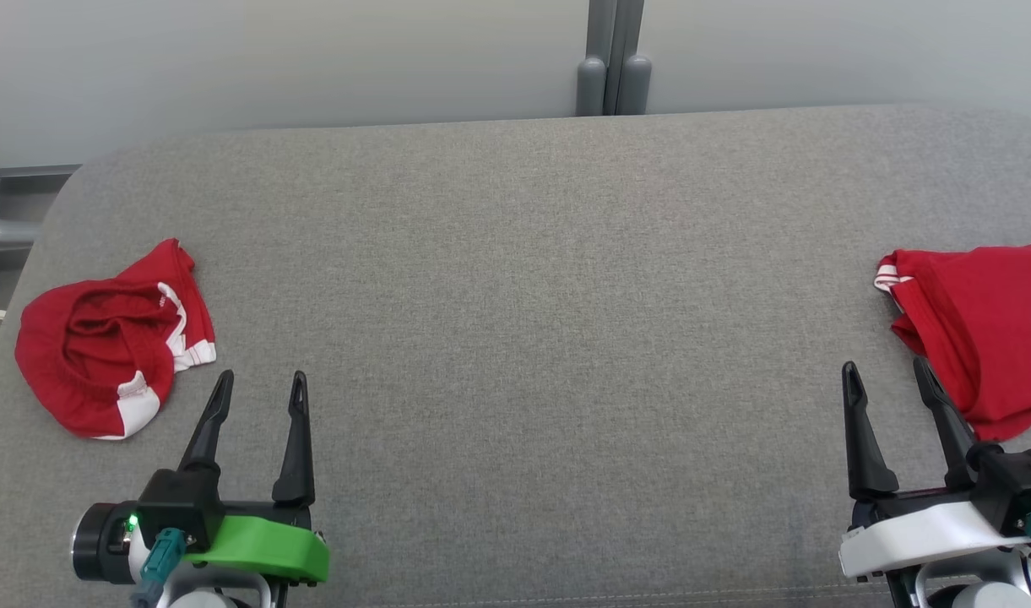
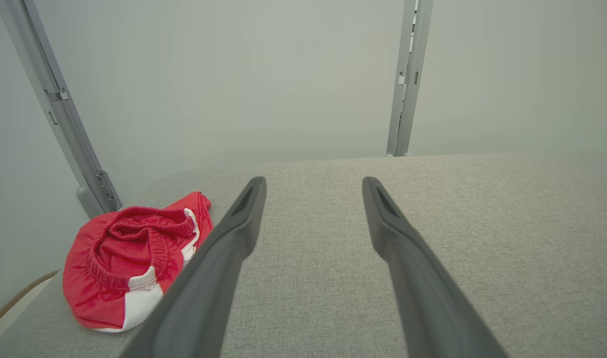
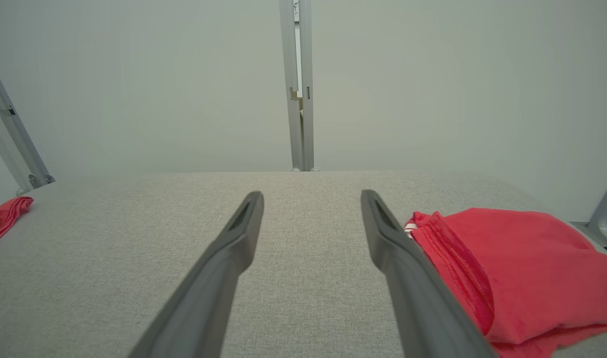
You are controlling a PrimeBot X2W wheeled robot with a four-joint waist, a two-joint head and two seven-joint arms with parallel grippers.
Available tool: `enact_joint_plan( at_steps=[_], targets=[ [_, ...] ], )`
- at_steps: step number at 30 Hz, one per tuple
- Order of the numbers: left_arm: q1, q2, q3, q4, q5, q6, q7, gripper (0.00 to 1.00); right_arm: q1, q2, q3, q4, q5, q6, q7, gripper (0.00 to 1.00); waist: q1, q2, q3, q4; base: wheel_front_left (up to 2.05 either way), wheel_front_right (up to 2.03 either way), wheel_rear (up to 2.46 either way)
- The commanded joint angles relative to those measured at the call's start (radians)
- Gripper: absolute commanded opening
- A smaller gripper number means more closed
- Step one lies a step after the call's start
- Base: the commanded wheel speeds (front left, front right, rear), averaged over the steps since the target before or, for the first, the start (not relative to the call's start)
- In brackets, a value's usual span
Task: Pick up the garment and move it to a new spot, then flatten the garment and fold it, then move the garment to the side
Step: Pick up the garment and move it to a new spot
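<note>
Garments in red are lying at both ends of the grey fabric-covered counter, which is taking up most of our head view and is sitting bare across its whole middle, so we are judging that stretch to be the new spot for spreading and folding. Behind it a pale wall is closing off the scene, with a grey post rising at the far edge. The larger red garment is lying at our right edge, running partly out of the head view, in loose flat layers just beside the right jaws; it is looking like a piece already dealt with and set aside, though we are only guessing. The smaller crumpled garment is sitting near the left front corner, bunched with its elastic waistband turned up and white trim showing, so we are taking it as the piece waiting to be picked up, with every step of the task still ahead. The left jaws are standing wide open and holding nothing, just beside that bundle but not touching it, placed well for a short reach. The right jaws are standing spread and empty too, one finger overlapping the larger red garment in the head view; whether it is touching the cloth we are unable to tell.
</note>
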Motion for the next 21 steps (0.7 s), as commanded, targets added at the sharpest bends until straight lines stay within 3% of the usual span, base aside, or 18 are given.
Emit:
enact_joint_plan(
  at_steps=[1,15,21],
  targets=[
    [0.007,0.007,0.0,0.002,-0.007,0.002,0.0,1.0,0.009,-0.001,-0.002,-0.01,-0.01,-0.002,0.002,1.0,0.0001,-0.0001,-0.001,0.002,0.0,0.0,0.0],
    [-0.012,0.01,-0.015,0.015,-0.015,0.01,0.002,1.0,0.007,-0.001,0.001,-0.029,-0.001,-0.002,0.015,1.0,0.0001,-0.0001,-0.004,0.011,0.0,0.0,0.0],
    [-0.039,0.012,-0.01,0.003,-0.017,0.01,-0.001,1.0,0.005,-0.001,-0.007,-0.037,-0.003,-0.002,0.011,1.0,0.0001,-0.0001,0.004,0.064,0.0,0.0,0.0]
  ],
)
